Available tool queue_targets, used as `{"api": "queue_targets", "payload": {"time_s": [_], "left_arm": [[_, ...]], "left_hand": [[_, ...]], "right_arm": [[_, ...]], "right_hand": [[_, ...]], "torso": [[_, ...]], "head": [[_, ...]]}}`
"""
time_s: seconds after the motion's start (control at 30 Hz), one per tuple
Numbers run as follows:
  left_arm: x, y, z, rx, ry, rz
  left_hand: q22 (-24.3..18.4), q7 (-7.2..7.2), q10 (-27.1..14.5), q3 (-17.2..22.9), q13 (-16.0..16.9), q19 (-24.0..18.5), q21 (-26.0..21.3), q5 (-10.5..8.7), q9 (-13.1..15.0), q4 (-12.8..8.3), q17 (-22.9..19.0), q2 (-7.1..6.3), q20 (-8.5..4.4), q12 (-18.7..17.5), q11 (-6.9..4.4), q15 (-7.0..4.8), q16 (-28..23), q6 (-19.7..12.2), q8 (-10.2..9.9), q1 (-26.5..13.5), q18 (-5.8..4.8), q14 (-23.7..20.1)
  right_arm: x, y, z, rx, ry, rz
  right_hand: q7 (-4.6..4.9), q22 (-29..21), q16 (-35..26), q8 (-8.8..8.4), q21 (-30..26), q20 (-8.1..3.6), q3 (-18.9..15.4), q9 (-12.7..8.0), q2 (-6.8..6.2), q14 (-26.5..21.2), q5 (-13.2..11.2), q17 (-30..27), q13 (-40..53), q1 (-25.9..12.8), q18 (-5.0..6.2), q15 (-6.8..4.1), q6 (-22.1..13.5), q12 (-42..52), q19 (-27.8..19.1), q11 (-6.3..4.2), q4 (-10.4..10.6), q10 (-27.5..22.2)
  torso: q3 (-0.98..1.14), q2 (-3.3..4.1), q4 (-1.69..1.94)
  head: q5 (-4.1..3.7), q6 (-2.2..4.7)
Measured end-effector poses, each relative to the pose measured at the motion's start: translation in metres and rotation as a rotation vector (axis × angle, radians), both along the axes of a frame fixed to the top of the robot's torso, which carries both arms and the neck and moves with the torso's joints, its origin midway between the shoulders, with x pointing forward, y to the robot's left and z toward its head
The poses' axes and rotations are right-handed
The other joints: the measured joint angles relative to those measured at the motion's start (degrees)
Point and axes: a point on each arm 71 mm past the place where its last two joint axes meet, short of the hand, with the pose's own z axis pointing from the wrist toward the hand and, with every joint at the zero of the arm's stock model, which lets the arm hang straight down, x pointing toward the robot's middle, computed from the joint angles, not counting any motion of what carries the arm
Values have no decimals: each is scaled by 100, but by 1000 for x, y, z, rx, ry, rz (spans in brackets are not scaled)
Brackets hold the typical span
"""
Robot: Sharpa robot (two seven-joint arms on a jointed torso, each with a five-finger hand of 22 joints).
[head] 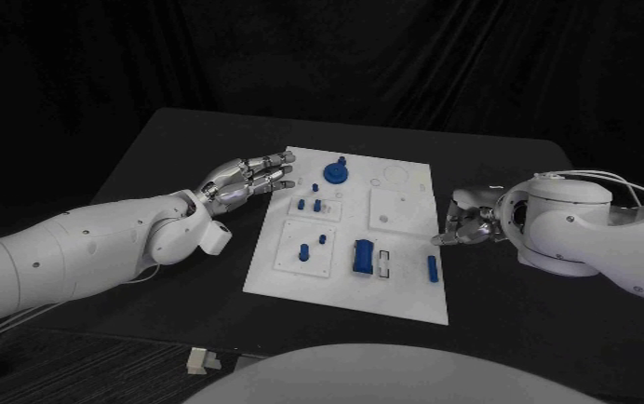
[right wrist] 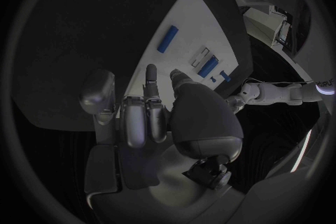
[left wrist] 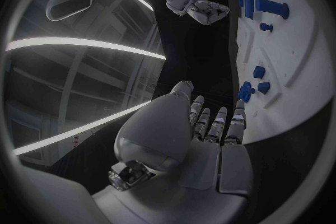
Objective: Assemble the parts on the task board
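Black table (head: 175,143), dark curtain (head: 322,32) behind.

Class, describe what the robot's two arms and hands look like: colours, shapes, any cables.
Both arms are smooth white rounded shells. The left arm has small dark dots on its casing; thin pale cables loop over the right arm. The left hand and right hand are silver metal with segmented fingers.

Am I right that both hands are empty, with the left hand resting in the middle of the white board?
Not quite: in the head view the left hand is at the board's left edge, not its middle. Both it and the right hand do hold nothing.
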Motion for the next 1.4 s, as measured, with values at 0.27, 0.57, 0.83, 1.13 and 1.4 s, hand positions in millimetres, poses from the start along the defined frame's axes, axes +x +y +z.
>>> {"api": "queue_targets", "payload": {"time_s": [0.27,0.57,0.83,1.13,1.4], "left_arm": [[0,0,0,0,0,0],[0,0,0,-1,0,0],[-1,2,0,0,0,2],[-1,2,0,0,0,2],[-1,2,0,0,0,2]], "left_hand": [[-9,0,0,0,0,0,0,0,0,0,0,0,0,0,0,0,0,0,0,0,0,0],[-8,0,0,0,-1,0,0,0,-1,0,0,0,0,-1,0,0,0,0,0,0,0,0],[-8,0,0,0,-1,0,0,0,-1,0,0,0,0,-1,-1,0,0,0,0,0,0,0],[-15,0,0,16,0,0,0,0,-2,-16,0,0,0,-1,-1,0,0,0,0,0,0,0],[-15,0,0,16,3,0,0,0,-2,-16,0,0,0,-1,-1,0,0,0,0,0,0,0]], "right_arm": [[-5,-3,-11,-32,62,-9],[-10,0,-24,-37,103,-14],[-13,4,-32,-24,125,-19],[-15,7,-41,-10,141,-33],[-16,10,-50,0,150,-42]], "right_hand": [[-104,0,0,93,0,0,-69,-49,21,0,-75,0,0,-85,0,0,516,0,0,-3,-103,0],[-84,-1,0,26,-198,0,-134,-19,45,-20,-392,0,4,-211,-1,-19,413,0,0,-40,-101,0],[-33,-2,0,-68,-310,0,-148,-80,45,-20,-275,0,4,-211,-2,-19,296,0,0,-40,-166,0],[-33,-2,-24,-97,-363,1,-109,-108,130,-20,-303,0,3,-126,-1,-19,297,0,0,-40,-300,0],[-21,-2,-46,-113,-363,1,-67,-117,180,-20,-252,0,2,-22,-2,-19,289,0,0,-39,-405,0]], "torso": [[0,2,2],[0,-2,1],[3,2,-1],[3,1,1],[3,-1,1]], "head": [[-25,0],[-51,0],[-71,0],[-62,0],[-64,0]]}}
